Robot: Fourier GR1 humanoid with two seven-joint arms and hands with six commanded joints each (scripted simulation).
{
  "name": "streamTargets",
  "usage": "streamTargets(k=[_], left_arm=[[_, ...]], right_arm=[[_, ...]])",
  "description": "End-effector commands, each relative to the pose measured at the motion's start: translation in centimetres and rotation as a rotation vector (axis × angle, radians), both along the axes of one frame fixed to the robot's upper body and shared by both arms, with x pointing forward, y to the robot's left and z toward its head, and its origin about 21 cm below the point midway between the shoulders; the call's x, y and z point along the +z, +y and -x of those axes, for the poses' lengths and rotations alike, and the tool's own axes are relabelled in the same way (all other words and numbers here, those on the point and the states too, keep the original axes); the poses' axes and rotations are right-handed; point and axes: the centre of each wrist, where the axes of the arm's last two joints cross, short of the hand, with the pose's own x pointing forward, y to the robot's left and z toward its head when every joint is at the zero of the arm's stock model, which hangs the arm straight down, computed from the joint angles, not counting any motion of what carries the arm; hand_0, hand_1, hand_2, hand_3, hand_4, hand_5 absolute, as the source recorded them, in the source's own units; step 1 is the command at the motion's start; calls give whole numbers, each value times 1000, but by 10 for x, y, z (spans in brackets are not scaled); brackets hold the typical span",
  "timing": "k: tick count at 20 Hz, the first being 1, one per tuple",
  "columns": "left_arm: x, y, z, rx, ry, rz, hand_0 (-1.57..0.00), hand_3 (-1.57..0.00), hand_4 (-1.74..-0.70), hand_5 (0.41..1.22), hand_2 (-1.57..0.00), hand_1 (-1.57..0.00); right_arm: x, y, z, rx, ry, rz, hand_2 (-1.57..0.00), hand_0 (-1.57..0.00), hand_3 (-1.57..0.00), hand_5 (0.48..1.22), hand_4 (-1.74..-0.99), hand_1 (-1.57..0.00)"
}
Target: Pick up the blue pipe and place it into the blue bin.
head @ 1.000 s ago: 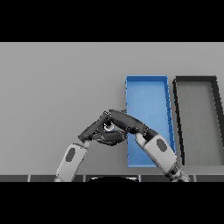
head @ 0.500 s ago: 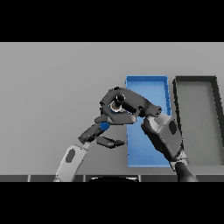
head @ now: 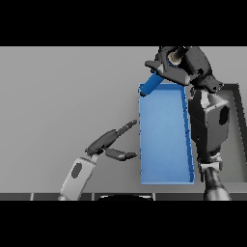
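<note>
The blue pipe has been lifted clear of the table and carried from the middle of the surface to the far end of the blue bin. It is held in the right hand, whose fingers are curled round its upper end, and it hangs tilted, its lower end over the bin's far left corner. Half a second ago the same hand was lower and nearer the table's centre, just beside the left hand. The pick-up is therefore judged done, and what is left is the lowering and release into the bin; since the pipe's lower end sits close to the rim, a small shift toward the bin's middle is probably called for first.

The left hand is left behind near the bin's left wall, low over the table, with fingers straight and the thumb spread, holding nothing.

The table is plain grey. A dark bin stands along the blue bin's right side, largely hidden by the right arm.
</note>
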Motion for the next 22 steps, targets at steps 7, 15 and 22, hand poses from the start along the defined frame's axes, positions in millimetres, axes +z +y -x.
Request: streamTargets(k=[7, 15, 22], left_arm=[[0, -1, 6, -19, -20, -13, 1, 1, -865, 419, 1, 1], [-4, 2, 9, -3, 10, -7, 1, 1, -880, 428, 1, 1], [-2, 1, 12, -17, -3, 4, 1, 1, -885, 420, 1, 1]], right_arm=[[-70, -62, -10, -202, 196, 35, -1571, -1571, -1571, 1221, -1741, -1571], [-160, -86, 21, -366, 459, 92, -1571, -1571, -1571, 1221, -1741, -1571], [-205, -81, 41, -534, 677, 199, -1571, -1571, -1024, 1221, -1741, -1571]])
